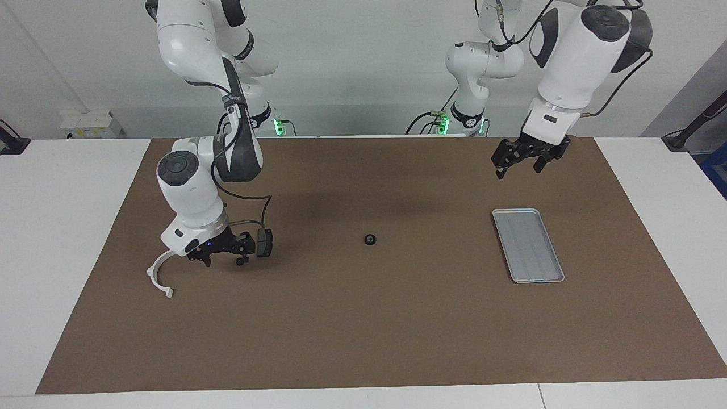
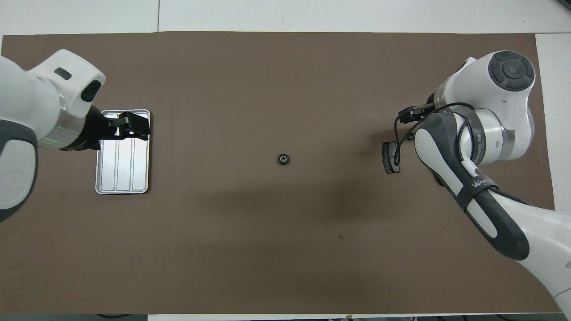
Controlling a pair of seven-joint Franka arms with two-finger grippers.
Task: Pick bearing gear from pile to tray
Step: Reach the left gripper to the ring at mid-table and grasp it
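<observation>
A small black round bearing gear (image 1: 370,239) lies alone in the middle of the brown mat and also shows in the overhead view (image 2: 283,159). The silver-grey tray (image 1: 528,245) lies empty toward the left arm's end (image 2: 122,178). Of the pile I see the white curved arc (image 1: 158,278) toward the right arm's end. My right gripper (image 1: 225,260) is low over the mat beside the arc, open and empty. A dark grey block (image 1: 264,242) with a cable sits at its side. My left gripper (image 1: 519,166) hangs raised near the tray, open and empty (image 2: 132,125).
The brown mat (image 1: 363,329) covers most of the white table. In the overhead view the right arm's wrist (image 2: 482,120) hides the arc and part of the gripper. Cables run along the right arm.
</observation>
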